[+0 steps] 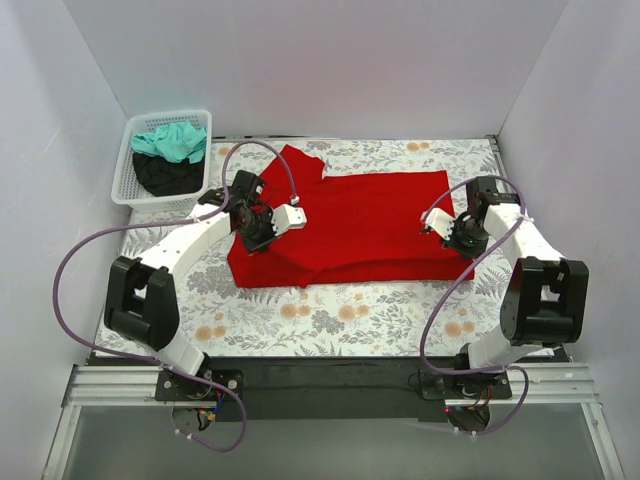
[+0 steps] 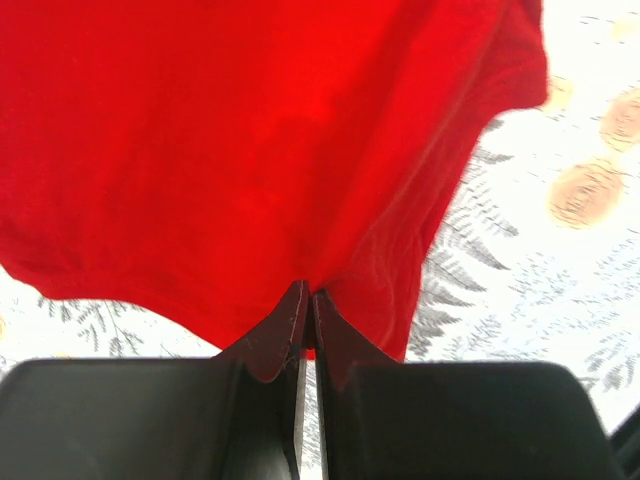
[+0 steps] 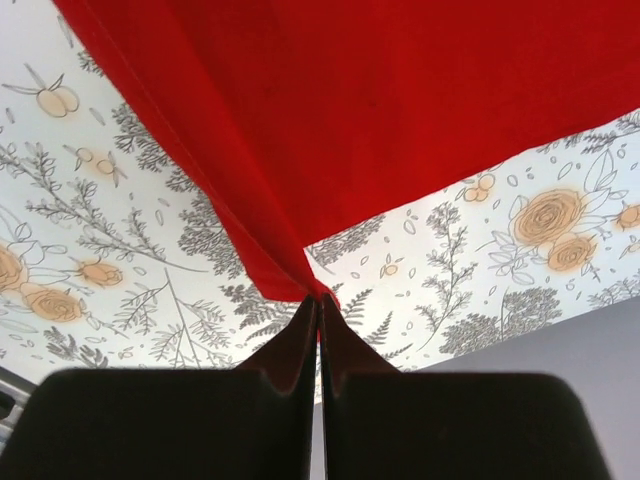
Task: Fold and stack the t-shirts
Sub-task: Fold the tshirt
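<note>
A bright red t-shirt (image 1: 350,225) lies spread across the middle of the floral cloth, one sleeve pointing toward the back left. My left gripper (image 1: 250,232) is shut on its left edge; in the left wrist view the red t-shirt (image 2: 250,150) is pinched at the left gripper's (image 2: 308,300) tips. My right gripper (image 1: 452,236) is shut on the right edge, and the right wrist view shows a corner of the red t-shirt (image 3: 380,110) lifted off the cloth in the right gripper (image 3: 318,302). A teal t-shirt (image 1: 172,140) and a black t-shirt (image 1: 165,175) sit in the basket.
A white mesh basket (image 1: 125,180) stands at the back left corner. The grey-and-orange floral cloth (image 1: 330,315) covers the table. White walls close in on the left, back and right. Purple cables loop beside both arms.
</note>
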Available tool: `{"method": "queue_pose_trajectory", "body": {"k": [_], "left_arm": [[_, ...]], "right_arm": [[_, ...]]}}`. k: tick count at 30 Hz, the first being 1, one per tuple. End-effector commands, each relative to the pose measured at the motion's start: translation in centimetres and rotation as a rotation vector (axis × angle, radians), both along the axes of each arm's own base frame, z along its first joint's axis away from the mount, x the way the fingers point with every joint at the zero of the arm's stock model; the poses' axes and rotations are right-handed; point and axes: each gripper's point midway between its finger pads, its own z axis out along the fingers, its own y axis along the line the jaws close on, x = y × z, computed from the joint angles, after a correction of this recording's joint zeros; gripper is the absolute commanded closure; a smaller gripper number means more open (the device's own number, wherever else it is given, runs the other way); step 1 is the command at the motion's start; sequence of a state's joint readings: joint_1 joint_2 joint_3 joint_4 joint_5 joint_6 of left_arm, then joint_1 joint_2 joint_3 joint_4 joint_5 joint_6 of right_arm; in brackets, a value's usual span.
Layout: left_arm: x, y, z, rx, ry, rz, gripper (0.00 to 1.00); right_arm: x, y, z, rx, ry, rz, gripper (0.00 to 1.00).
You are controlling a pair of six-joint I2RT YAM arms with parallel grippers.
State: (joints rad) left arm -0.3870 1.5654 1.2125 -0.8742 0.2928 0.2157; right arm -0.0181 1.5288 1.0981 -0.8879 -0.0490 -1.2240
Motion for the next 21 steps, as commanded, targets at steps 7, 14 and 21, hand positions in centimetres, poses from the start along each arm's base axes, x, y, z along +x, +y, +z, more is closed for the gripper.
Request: {"method": "queue_pose_trajectory", "body": {"k": [7,14,21], "left_arm": [[5.4,-0.3,0.0,-0.008,-0.052,-0.018,1.0],[7.7,-0.7,-0.1,-0.005,-0.066,-0.031,1.0],[8.5,-0.7,-0.8,0.006,-0.058,-0.038,1.0]], "right_arm": [[2.5,-0.2,-0.2,-0.007,0.033,0.074,0.99],[3.4,-0.2,-1.1,0.004,0.058,0.065,0.99],[3.8,-0.2,-1.9,0.001,0.077,0.06,0.99]]}}
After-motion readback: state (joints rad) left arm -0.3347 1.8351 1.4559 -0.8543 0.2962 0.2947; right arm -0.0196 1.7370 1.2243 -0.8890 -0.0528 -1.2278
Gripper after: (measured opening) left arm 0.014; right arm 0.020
